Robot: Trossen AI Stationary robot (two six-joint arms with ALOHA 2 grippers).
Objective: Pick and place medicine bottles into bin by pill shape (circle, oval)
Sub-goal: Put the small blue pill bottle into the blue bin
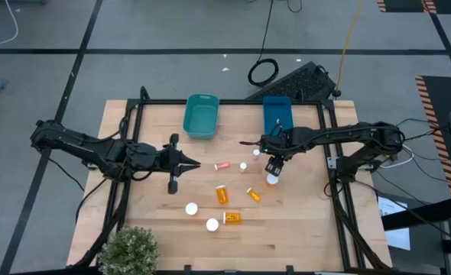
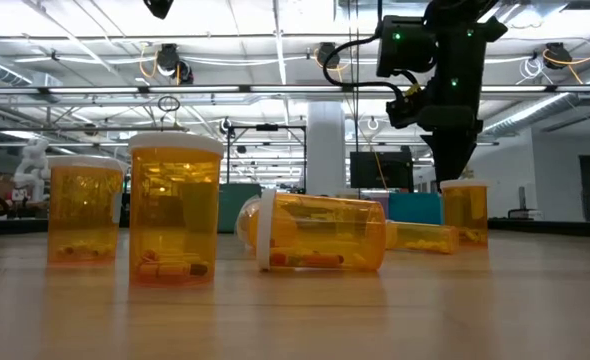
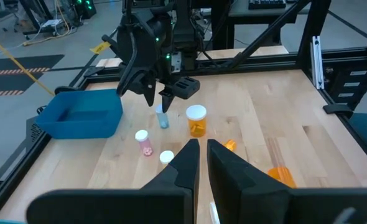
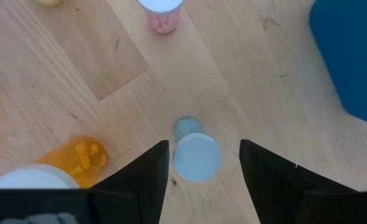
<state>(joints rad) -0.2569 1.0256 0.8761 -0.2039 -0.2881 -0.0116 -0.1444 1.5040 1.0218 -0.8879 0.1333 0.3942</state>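
Several medicine bottles stand or lie on the wooden table, mostly orange with white caps (image 1: 222, 194). A small pale-blue bottle (image 4: 196, 157) stands upright on its base. My right gripper (image 4: 203, 149) hangs open above it, pointing down, with one finger on either side of its cap and a gap on both sides. In the left wrist view the right gripper (image 3: 165, 96) hovers just over that bottle (image 3: 163, 118). My left gripper (image 1: 189, 163) waits left of the bottles, level, shut and holding nothing.
A teal bin (image 1: 201, 116) and a blue bin (image 1: 277, 114) stand at the far edge. An orange bottle (image 3: 196, 121) stands close beside the blue one, and a pink bottle (image 3: 144, 142) stands nearby. A potted plant (image 1: 130, 250) sits at the near left corner.
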